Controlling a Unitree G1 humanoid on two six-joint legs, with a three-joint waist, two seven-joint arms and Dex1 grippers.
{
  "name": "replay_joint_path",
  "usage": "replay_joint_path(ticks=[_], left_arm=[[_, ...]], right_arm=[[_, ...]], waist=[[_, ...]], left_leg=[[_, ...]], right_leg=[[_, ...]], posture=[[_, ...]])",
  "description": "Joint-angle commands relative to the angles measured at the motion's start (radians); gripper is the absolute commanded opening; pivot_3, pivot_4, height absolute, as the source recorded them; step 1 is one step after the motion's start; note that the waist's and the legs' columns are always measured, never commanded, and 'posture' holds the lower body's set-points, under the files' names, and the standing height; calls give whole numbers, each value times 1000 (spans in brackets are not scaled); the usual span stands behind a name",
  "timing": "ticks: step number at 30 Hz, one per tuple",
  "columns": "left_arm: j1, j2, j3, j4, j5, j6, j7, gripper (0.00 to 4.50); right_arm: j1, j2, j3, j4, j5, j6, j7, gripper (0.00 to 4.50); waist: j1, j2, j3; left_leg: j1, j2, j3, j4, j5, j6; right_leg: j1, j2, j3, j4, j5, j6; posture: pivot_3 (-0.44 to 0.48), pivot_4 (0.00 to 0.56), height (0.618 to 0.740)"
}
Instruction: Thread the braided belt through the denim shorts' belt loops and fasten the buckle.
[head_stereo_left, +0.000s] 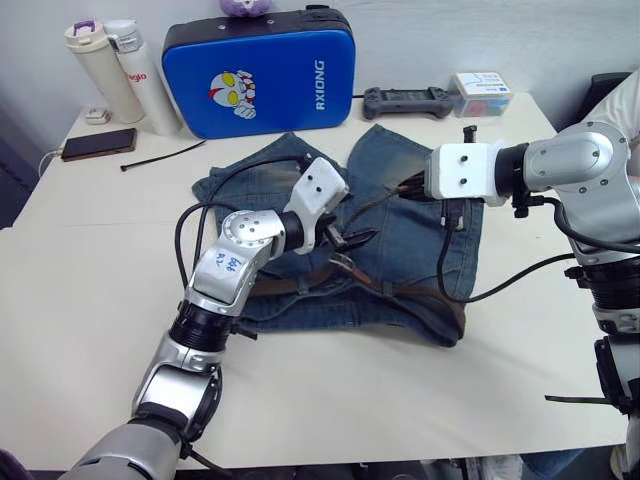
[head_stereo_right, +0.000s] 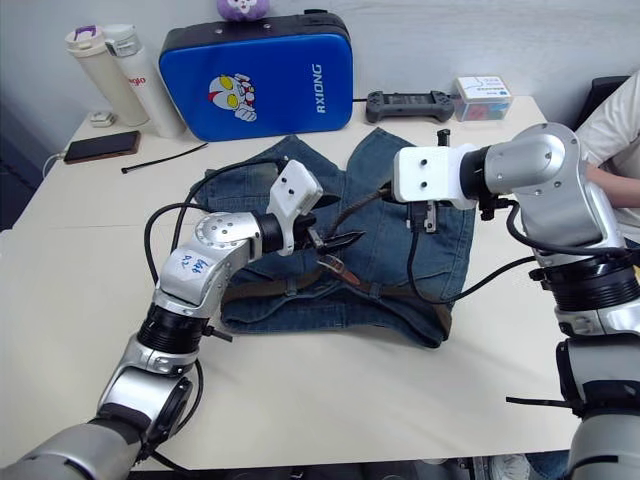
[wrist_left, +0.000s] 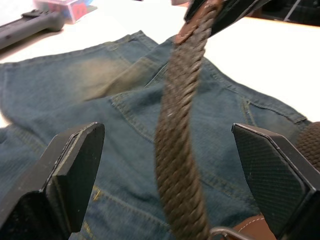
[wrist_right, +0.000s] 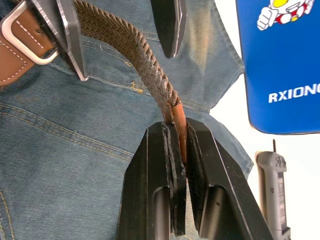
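One belt (wrist_right: 145, 65) end in R tool (wrist_right: 179, 150)

I see faded blue shorts (head_stereo_left: 420, 235) with pale yellowish worn patches and tan stitching, lying on a cream tabletop (head_stereo_left: 90, 300). The belt (wrist_left: 177, 145) is a dark-brown braid with tan leather ends and a silver buckle (wrist_right: 22, 42). My grippers' fingers (wrist_left: 70, 165) are black with textured pads. Toward the far edge I note a bright blue case (head_stereo_left: 260, 70), black-trimmed, bearing a cartoon face and white lettering, two white bottles (head_stereo_left: 125, 75) near the far left corner, a black phone (head_stereo_left: 98, 143), and a dark grey controller (head_stereo_left: 407, 100).
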Motion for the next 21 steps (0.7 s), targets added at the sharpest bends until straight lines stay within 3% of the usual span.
replay_joint_path(ticks=[1,4,12,15,21], left_arm=[[-28,-19,21,-21,-12,-8,17,4465],[-32,-28,15,-24,-15,2,13,3678],[-27,-31,31,-35,-31,26,5,175],[-35,-38,42,-32,-42,36,13,29],[-29,-56,95,-33,-86,95,44,0]], right_arm=[[-25,7,-40,-32,30,9,5,0],[-21,11,-40,-40,32,15,4,0],[-9,11,-49,-50,33,41,-12,0],[1,22,-62,-68,65,76,-13,0],[24,17,-88,-108,102,157,-13,2619]], waist=[[0,0,0],[0,0,0],[0,0,0],[0,0,0],[-1,0,0]], left_leg=[[0,0,0,0,0,0],[0,0,0,0,0,0],[0,0,0,0,0,0],[0,0,0,0,0,0],[0,0,0,0,0,0]], right_leg=[[0,0,0,0,0,0],[0,0,0,0,0,0],[0,0,0,0,0,0],[0,0,0,0,0,0],[0,0,0,0,0,0]], posture=[[0,150,740],[0,150,740],[0,150,740],[0,150,740],[0,150,740]])
